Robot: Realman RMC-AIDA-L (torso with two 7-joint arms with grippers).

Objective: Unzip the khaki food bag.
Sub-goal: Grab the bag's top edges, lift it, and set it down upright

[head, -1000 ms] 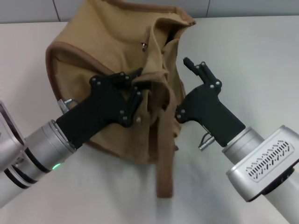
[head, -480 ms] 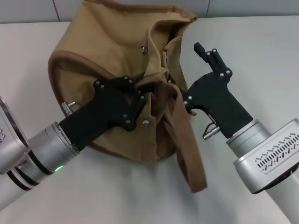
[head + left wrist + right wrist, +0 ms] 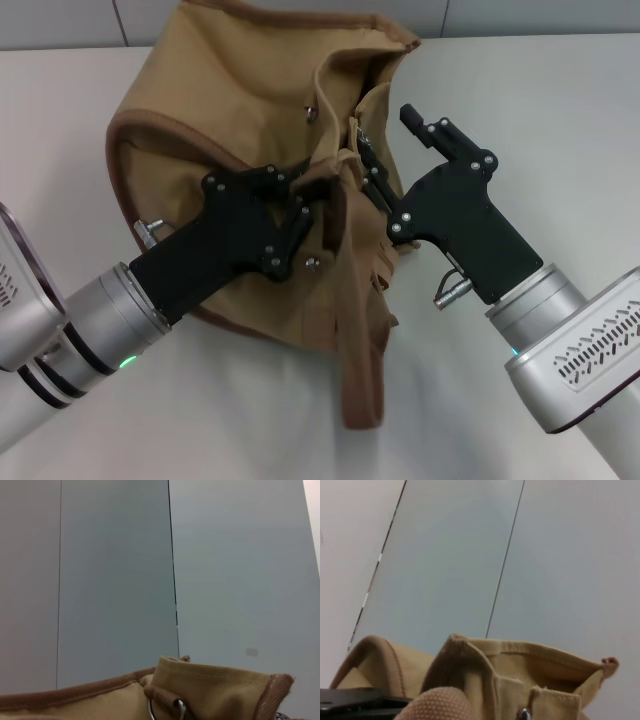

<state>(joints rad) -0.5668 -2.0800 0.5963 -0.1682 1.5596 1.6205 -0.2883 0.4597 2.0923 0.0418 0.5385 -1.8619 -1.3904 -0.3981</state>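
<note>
The khaki food bag (image 3: 220, 110) lies slumped on the white table (image 3: 540, 90), its brown-trimmed opening toward the right. One strap handle (image 3: 355, 340) hangs down toward the front. My left gripper (image 3: 303, 192) is shut on a fold of the bag's fabric near the middle. My right gripper (image 3: 383, 140) is open at the bag's right edge. Its upper finger (image 3: 415, 120) is free of the cloth and its lower finger (image 3: 372, 178) rests against the fabric. A silver snap (image 3: 310, 113) shows above the left gripper. The bag's top edge also shows in the left wrist view (image 3: 215, 687) and the right wrist view (image 3: 515, 675).
Grey wall panels (image 3: 60, 20) run along the table's far edge. Bare table lies to the right of the bag and in front of it. A small metal ring (image 3: 176, 709) sits on the bag's trim in the left wrist view.
The hanging strap swung out to the right, then fell back straight down. My right gripper rose, then turned in toward the bag's edge. The left gripper kept its hold and shifted slightly.
</note>
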